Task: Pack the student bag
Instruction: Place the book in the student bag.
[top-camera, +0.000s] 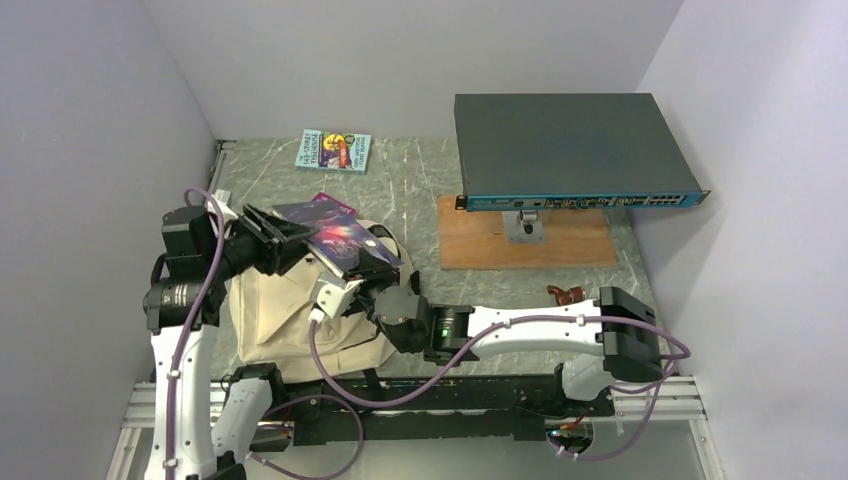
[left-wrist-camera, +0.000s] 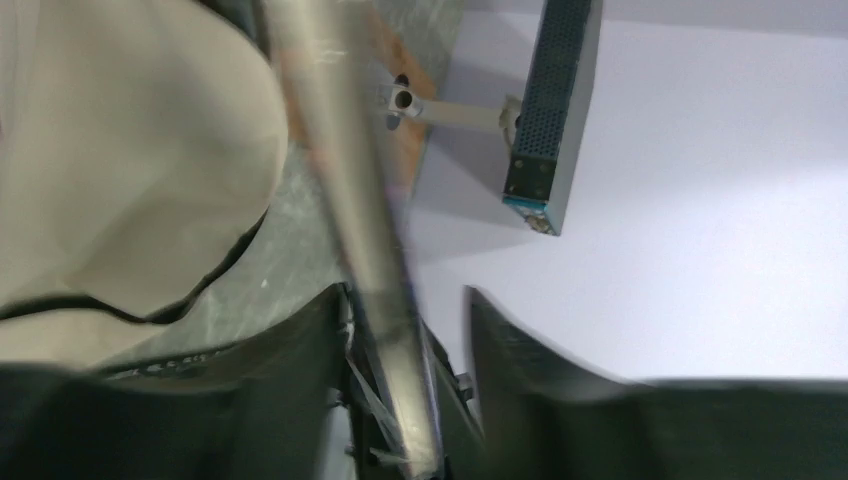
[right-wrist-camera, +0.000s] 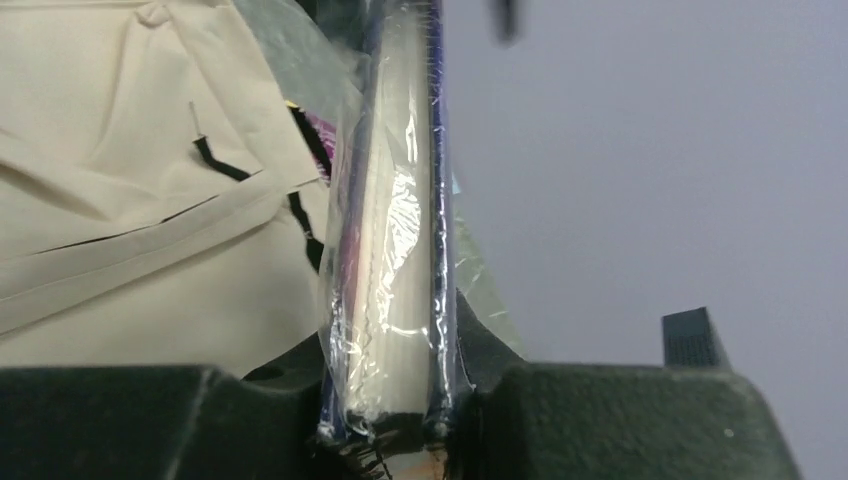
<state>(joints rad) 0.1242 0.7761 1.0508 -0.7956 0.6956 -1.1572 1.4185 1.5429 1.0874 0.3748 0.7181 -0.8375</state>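
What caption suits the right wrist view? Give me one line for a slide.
Right hand clamps a plastic-wrapped book edge-on, the cream student bag lying to its left.

Left side congested; middle lane of desk (top-camera: 420, 185) open.
Raised book (top-camera: 338, 238), left arm (top-camera: 185, 295) and right arm (top-camera: 530, 328) cover the bag (top-camera: 270, 312), barring descent there; the right arm also spans the near edge. Switch (top-camera: 575, 150) on its stand overhangs the board (top-camera: 525, 248), far right. Second book (top-camera: 333, 151) lies near the far wall (top-camera: 400, 60); small brown item (top-camera: 565, 294) sits just before the board.
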